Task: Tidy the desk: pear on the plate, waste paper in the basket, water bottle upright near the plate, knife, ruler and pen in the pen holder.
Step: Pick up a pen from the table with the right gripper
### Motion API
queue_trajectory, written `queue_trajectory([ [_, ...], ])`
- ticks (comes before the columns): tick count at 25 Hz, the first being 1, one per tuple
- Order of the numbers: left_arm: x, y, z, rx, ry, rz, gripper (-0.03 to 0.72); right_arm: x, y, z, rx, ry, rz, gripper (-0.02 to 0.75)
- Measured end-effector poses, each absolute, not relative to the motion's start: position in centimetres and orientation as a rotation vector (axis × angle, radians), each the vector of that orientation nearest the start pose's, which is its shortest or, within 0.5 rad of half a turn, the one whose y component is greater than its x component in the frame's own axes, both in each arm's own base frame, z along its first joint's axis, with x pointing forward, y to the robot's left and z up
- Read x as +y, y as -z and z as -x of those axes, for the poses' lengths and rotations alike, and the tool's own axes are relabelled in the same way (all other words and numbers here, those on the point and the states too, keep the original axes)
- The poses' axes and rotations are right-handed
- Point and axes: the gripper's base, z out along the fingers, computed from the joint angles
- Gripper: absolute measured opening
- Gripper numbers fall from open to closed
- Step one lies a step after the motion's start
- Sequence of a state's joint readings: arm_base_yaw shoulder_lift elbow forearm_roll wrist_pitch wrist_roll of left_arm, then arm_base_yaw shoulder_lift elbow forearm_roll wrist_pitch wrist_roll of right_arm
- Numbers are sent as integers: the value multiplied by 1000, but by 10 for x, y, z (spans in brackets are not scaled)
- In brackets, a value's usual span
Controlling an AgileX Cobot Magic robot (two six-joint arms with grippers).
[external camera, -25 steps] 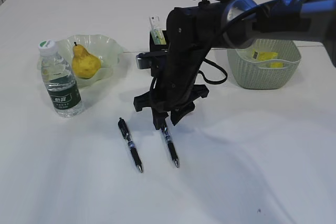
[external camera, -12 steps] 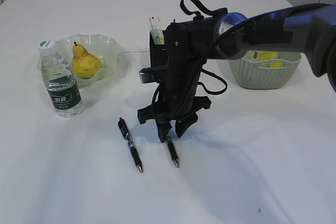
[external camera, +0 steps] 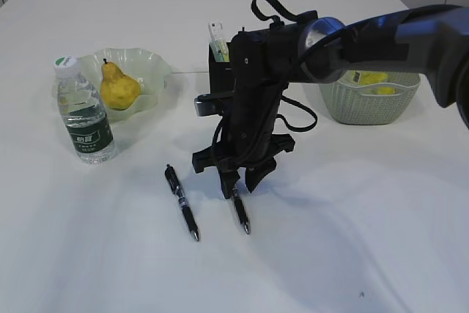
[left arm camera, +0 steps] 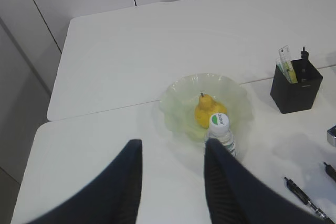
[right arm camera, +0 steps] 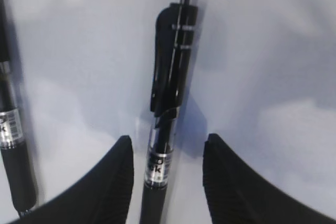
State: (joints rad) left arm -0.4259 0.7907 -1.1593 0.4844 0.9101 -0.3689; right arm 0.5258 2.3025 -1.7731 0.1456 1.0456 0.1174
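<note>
Since a second ago the right arm has come down and forward a touch, and in the last half second it has barely budged; the right end effector [external camera: 236, 184] now sits low over the right-hand pen [external camera: 239, 211], fingers parted and straddling the barrel with nothing gripped yet. The wrist view confirms it: the pen's clip and clicker [right arm camera: 173, 51] run up between the two dark fingertips [right arm camera: 113, 179], gaps on both sides.

That pen is light, stiff and slim, with a smooth plastic barrel likely to roll or squirt sideways if pinched off-centre. My call: close across the barrel just below the clip, near the rubbery grip section, where there is some friction.

A second pen [external camera: 182, 201] lies near on the left, roughly parallel and apart, close enough that a wide sweep could nudge it. The pen holder [left arm camera: 295, 85] stands behind the arm, already carrying the ruler [left arm camera: 286, 64] and something dark, so the drop-in slot is tight.

Elsewhere things look settled: pear [external camera: 118, 86] on the plate [external camera: 154, 64], water bottle [external camera: 83, 111] upright just beside it, yellow waste paper [external camera: 374, 78] in the basket [external camera: 366, 104]. The left end effector [left arm camera: 173, 182] hangs high over the surface [external camera: 352, 240], open and empty.
</note>
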Motion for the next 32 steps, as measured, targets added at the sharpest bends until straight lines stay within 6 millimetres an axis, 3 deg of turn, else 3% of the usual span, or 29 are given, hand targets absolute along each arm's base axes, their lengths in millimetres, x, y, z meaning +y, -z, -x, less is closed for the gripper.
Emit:
queue_trajectory([
  [30,-19,-449,-125,1930,-66,-114,275,241,-125,-393,3076,-215,526,352],
  [32,-19,-449,-125,1929,-68,-114,275,240,-125,-394,3072,-197,535,323],
])
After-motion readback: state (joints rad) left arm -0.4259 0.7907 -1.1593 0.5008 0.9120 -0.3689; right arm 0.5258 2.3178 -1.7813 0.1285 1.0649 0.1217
